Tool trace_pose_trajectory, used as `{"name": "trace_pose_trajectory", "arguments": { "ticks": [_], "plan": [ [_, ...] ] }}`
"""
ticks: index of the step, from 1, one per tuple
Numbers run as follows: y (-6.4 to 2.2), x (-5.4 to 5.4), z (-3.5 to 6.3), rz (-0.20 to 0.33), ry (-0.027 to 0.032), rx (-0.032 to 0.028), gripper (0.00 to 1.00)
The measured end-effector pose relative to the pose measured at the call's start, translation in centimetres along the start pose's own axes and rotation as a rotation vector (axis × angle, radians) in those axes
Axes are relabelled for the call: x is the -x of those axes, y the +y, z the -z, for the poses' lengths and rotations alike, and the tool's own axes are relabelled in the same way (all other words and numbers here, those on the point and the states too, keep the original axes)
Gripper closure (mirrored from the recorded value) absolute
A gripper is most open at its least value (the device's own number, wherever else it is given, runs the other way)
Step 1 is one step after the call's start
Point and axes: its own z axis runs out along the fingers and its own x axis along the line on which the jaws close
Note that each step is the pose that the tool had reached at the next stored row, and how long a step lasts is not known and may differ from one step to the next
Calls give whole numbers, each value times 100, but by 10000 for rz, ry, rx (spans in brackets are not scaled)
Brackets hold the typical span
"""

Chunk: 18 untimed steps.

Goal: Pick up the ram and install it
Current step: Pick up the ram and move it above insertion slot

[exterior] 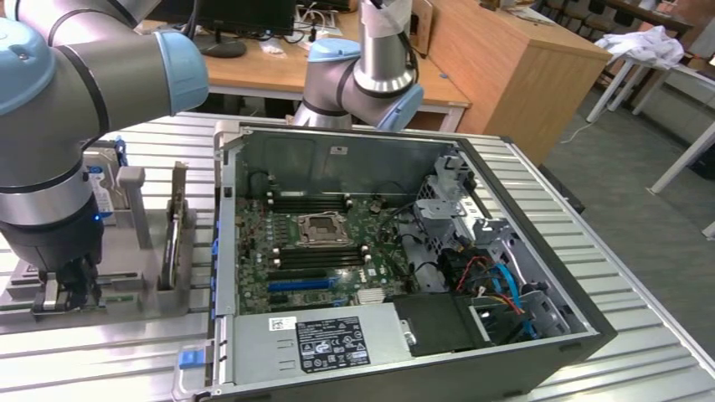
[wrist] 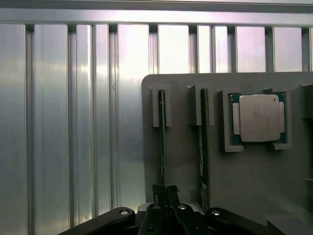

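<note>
The ram [wrist: 162,147] stands on edge in a slot of a grey holder [wrist: 183,161], seen as a thin dark line. My gripper [wrist: 165,192] is over its middle with both fingers pressed against the stick, shut on it. In the exterior view the gripper [exterior: 69,293] reaches down into the holder [exterior: 134,289] at the exterior view's left, and the arm hides part of the held stick there. The open computer case [exterior: 229,251] lies beside it, its motherboard showing black memory slots [exterior: 318,201] above and below the processor socket [exterior: 321,228].
A second green stick [wrist: 203,147] stands in the neighbouring slot. A processor chip [wrist: 259,117] lies in a pocket of the same holder. A blue expansion slot [exterior: 300,285], a power supply [exterior: 324,343] and cables [exterior: 497,280] fill the case. Everything rests on a ribbed metal table [exterior: 100,368].
</note>
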Motion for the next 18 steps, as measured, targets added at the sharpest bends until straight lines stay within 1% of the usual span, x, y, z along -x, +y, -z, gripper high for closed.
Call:
{"name": "trace_pose_trajectory", "arguments": {
  "ticks": [10, 18],
  "plan": [
    [0, 0, 0, 131, 3, 7, 88],
    [0, 0, 0, 136, 4, 7, 88]
  ]
}}
